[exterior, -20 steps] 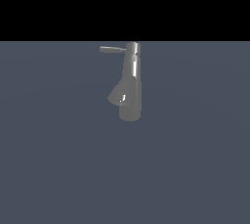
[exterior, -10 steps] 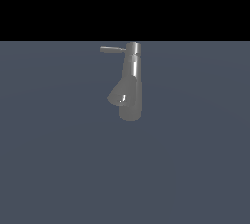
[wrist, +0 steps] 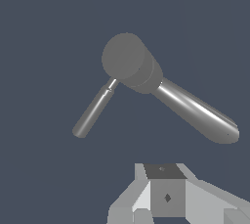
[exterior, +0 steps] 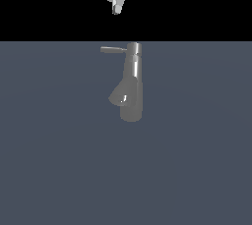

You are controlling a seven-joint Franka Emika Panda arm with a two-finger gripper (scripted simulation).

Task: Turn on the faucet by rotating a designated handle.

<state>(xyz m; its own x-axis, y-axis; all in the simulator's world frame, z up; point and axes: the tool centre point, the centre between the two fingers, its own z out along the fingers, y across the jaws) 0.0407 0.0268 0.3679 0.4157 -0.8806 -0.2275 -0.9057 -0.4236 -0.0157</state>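
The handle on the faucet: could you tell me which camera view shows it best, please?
The wrist view: it looks down on the handle, showing its full length running out from the top cap of the faucet. The exterior view shows the handle only side-on, as a thin bar, with the gripper well above it.

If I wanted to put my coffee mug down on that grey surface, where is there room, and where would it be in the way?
Only the faucet stands on the grey surface. Bare floor lies in front of its base and to both sides in the exterior view. Avoid the space above the handle, where the gripper hangs, apart from it.
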